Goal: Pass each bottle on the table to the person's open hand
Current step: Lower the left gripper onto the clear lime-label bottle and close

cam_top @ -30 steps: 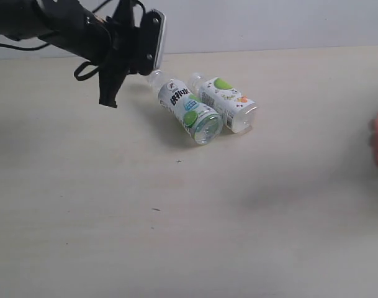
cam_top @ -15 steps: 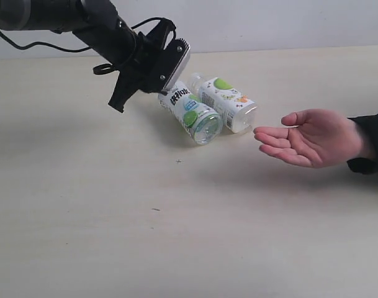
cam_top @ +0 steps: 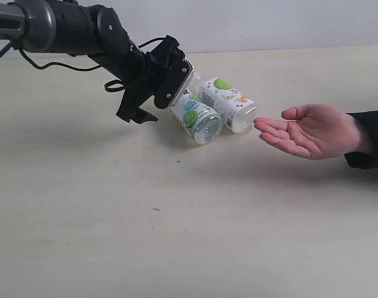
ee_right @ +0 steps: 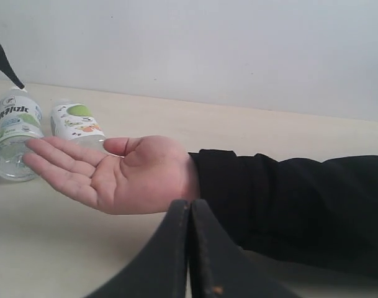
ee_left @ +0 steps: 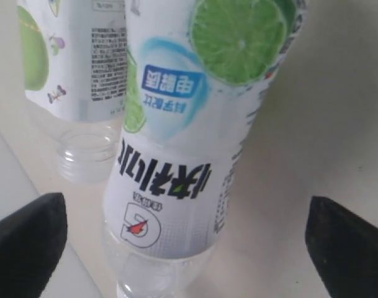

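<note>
We log two small clear plastic bottles with white-green labels lying side by side and touching on the pale beige wood-grain bench: the lime-printed bottle and the green-fruit bottle. Both look see-through at the ends, and we cannot tell whether they hold clear liquid. The left pincer is released, its jaws spread wide to either side of the lime-printed bottle's neck end. The right pincer is clenched, fingers pressed together, and the person's open hand hangs palm up just beside the bottle bases.
</note>
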### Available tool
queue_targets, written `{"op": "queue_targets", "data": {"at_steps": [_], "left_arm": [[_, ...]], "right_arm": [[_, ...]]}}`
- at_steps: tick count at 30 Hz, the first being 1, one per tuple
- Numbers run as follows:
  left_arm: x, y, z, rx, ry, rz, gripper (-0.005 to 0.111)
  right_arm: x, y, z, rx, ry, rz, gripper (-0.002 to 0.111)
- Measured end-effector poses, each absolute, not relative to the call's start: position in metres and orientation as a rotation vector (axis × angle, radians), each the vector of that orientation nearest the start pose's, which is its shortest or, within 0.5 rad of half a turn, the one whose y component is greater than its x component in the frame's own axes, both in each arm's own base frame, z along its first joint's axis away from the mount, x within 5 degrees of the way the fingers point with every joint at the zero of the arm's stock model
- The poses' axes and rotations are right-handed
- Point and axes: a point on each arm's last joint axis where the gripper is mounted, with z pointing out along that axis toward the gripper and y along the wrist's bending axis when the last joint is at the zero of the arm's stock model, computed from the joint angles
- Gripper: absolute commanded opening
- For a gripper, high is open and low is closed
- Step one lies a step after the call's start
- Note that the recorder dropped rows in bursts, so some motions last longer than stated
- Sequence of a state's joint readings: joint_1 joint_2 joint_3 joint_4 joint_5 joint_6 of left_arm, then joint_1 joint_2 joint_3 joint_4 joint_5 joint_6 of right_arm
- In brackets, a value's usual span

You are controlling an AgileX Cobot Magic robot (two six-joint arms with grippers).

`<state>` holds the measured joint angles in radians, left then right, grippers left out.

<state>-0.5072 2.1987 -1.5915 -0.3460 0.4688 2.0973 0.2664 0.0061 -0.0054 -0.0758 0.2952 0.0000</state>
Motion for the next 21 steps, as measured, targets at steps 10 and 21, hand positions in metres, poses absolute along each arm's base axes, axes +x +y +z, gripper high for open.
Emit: {"op": "queue_targets", "data": {"at_steps": [10,21], "left_arm": [[0.412,-0.256,0.133,2.301,0.984,0.369,0.104],[0.407,-0.264,0.133,2.295,0.98,0.346,0.103]], "right_arm": [[0.053,0.012,0.188,-0.285,1.757,0.12,0.0],[0.053,0.012,0.188,-0.285,1.757,0.12,0.0]]}}
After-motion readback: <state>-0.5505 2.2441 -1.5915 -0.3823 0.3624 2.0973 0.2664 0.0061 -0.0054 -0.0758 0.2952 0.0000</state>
